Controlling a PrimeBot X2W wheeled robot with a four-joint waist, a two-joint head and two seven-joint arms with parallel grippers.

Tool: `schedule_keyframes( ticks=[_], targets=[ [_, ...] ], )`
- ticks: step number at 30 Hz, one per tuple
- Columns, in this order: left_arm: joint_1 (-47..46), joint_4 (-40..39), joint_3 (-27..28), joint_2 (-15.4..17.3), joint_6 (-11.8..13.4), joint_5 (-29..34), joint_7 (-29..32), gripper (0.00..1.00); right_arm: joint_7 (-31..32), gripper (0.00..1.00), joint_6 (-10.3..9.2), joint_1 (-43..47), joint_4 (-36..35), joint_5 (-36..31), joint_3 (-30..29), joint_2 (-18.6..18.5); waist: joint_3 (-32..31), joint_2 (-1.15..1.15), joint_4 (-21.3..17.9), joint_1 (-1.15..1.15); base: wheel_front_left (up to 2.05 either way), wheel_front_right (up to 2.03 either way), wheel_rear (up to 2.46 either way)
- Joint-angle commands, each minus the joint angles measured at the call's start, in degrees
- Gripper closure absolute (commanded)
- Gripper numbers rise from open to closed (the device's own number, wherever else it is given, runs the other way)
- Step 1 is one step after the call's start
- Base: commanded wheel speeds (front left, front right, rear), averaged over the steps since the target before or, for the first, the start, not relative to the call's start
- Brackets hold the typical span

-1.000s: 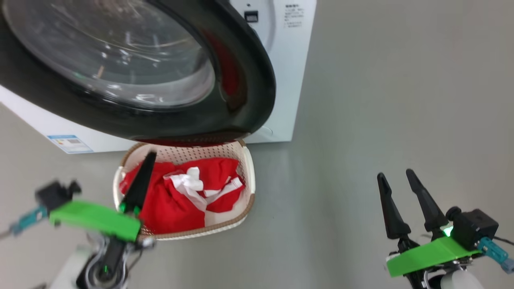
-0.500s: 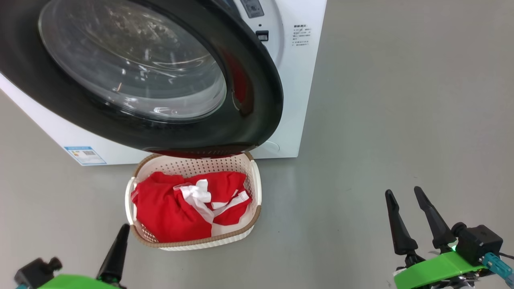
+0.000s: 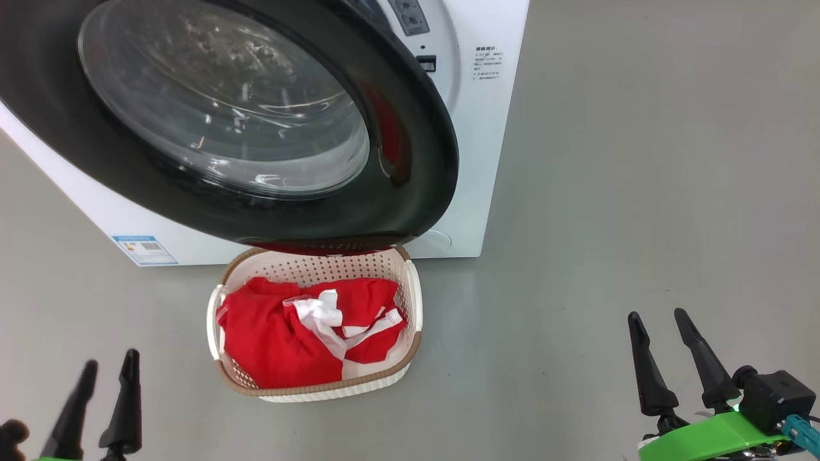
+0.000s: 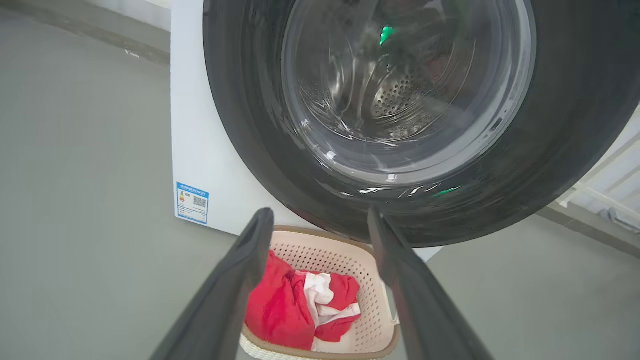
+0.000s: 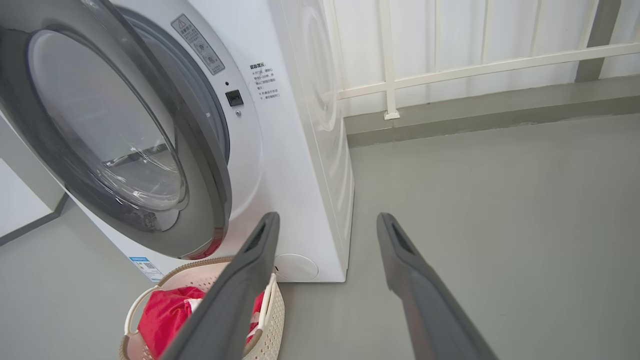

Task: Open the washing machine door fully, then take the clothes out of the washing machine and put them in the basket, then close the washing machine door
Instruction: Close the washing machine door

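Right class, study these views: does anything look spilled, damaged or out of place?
Nothing spilled or damaged. The clothes lie inside the basket. Only oddity: its far rim sits beneath the open washing machine door.

Red-white clothes [image 3: 269, 342]; cream basket [image 3: 307, 269]; black-rimmed door [image 3: 419, 160].

No wording can be read clearly; the washing machine [image 5: 300, 175] has a blue label [image 3: 145, 250] low on its white front, with a square code (too small to make out); a block of tiny dark print [image 5: 264, 81] sits on the front beside the door [image 5: 100, 125]; a grey sticker [image 5: 197, 43] with a warning triangle is near that print
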Motion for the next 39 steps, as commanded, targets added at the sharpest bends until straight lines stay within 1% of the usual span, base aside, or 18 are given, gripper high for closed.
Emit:
schedule_keyframes(
  ticks=[1,3,7,10,12,14,18,34,35,36,37,38,39],
  targets=[
    [-0.4,-2.7,4.0,0.1,-0.3,5.0,-0.7,0.00,-0.4,0.00,0.42,-0.5,-1.6,0.0,0.9,-0.5,0.1,0.00,0.1,0.00,0.00,0.00,0.00],
    [0.2,-4.5,6.8,-1.5,-0.3,11.7,-0.7,0.00,-0.4,0.00,0.42,-0.6,-1.7,0.2,0.6,-0.5,0.1,0.00,0.2,0.00,0.00,0.00,0.00],
    [1.4,-8.8,10.1,-4.5,-0.3,22.4,-0.7,0.00,-0.4,0.00,0.42,-0.6,-2.0,0.3,0.5,-0.5,-0.1,0.00,0.3,0.00,0.00,0.00,0.00],
    [2.7,-12.1,11.3,-6.0,-0.3,28.9,-0.7,0.00,-0.4,0.00,0.42,-0.6,-2.1,0.3,0.5,-0.5,-0.2,0.00,0.3,0.00,0.00,0.00,0.00],
    [3.5,-13.1,11.8,-7.1,-0.3,31.4,-0.7,0.00,-0.4,0.00,0.42,-0.5,-2.2,0.3,0.4,-0.5,-0.3,0.00,0.4,0.00,0.00,0.00,0.00],
    [4.2,-12.9,11.7,-8.2,-0.3,32.5,-0.7,0.00,-0.4,0.00,0.42,-0.4,-2.1,0.3,0.4,-0.5,-0.5,0.00,0.4,0.00,0.00,0.00,0.00],
    [4.7,-11.1,11.1,-9.1,-0.3,33.2,-0.7,0.00,-0.4,0.00,0.42,-0.3,-2.0,0.3,0.6,-0.5,-0.5,0.00,0.3,0.00,0.00,0.00,0.00],
    [3.7,-10.6,10.7,-9.7,-0.3,33.8,-0.7,0.00,-0.4,0.00,0.42,-0.8,-2.3,0.3,1.0,-0.5,-0.5,0.00,0.7,0.00,0.00,0.00,0.00],
    [3.7,-10.6,10.5,-9.8,-0.3,33.8,-0.7,0.00,-0.4,0.17,0.42,-0.9,-2.3,0.4,1.3,-0.5,-0.5,0.00,0.9,0.00,0.00,0.00,0.00],
    [3.7,-10.6,10.5,-9.8,-0.3,33.8,-0.7,0.00,-0.4,0.17,0.42,-0.9,-2.3,0.4,1.3,-0.5,-0.5,0.00,0.9,0.00,0.00,0.00,0.00],
    [3.6,-10.7,10.3,-10.0,-0.3,33.7,-0.7,0.00,-0.4,0.56,0.42,-1.1,-2.3,0.6,1.6,-0.5,-0.4,0.00,1.1,0.00,0.00,0.00,0.00],
    [3.4,-10.7,10.0,-10.2,-0.3,33.7,-0.7,0.00,-0.4,0.81,0.42,-1.2,-2.2,0.6,2.0,-0.5,-0.4,0.00,1.5,0.00,0.00,0.00,0.00],
    [3.3,-10.7,9.7,-10.4,-0.3,33.7,-0.7,0.00,-0.4,1.00,0.42,-1.4,-2.1,0.5,2.5,-0.5,-0.3,0.00,1.8,0.00,0.00,0.00,0.00]
  ],
)
